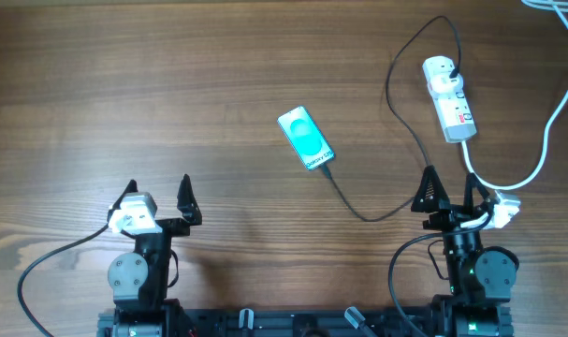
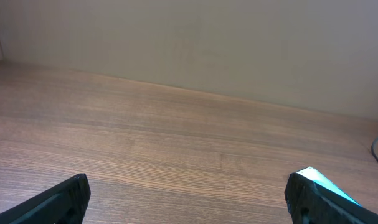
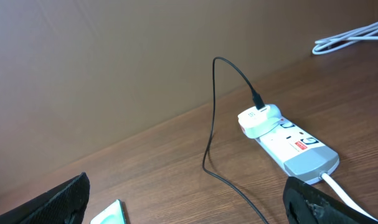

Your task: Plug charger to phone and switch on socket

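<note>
The phone lies flat mid-table with its cyan screen up; a corner also shows in the left wrist view and the right wrist view. The charger's thin black cable runs from a white adapter on the socket to the phone's near end, where its plug tip sits against the phone. The socket also shows in the right wrist view. My left gripper is open and empty at the near left. My right gripper is open and empty, near the socket's thick white cord.
The thick white cord loops off the table's far right corner and shows in the right wrist view. A plain wall stands behind the table's far edge. Bare wood lies between the two arms.
</note>
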